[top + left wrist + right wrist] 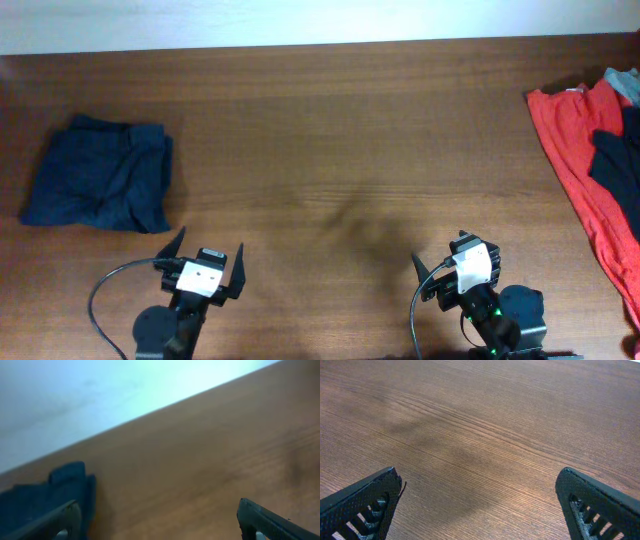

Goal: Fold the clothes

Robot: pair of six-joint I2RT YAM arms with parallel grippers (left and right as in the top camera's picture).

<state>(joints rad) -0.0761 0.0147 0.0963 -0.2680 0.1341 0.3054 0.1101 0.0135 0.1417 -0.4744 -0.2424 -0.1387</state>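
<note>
The clothes [100,175], one dark navy garment, lie in a compact, wrinkled bundle at the table's left side. The left wrist view shows them again as clothes [45,495] low on the left, partly behind one finger. My left gripper [209,240] hovers near the front edge, just right of and nearer than the bundle, jaws wide apart and empty; its wrist view shows mostly bare wood. My right gripper [455,257] stands at the front right, far from the clothes, open too. Only wood grain shows under the right gripper [477,474].
A bright red garment [575,150] with a dark patch [618,160] lies at the table's right edge, and a small grey cloth [625,82] sits at its far corner. The brown wooden table [330,120] ends at a pale wall behind.
</note>
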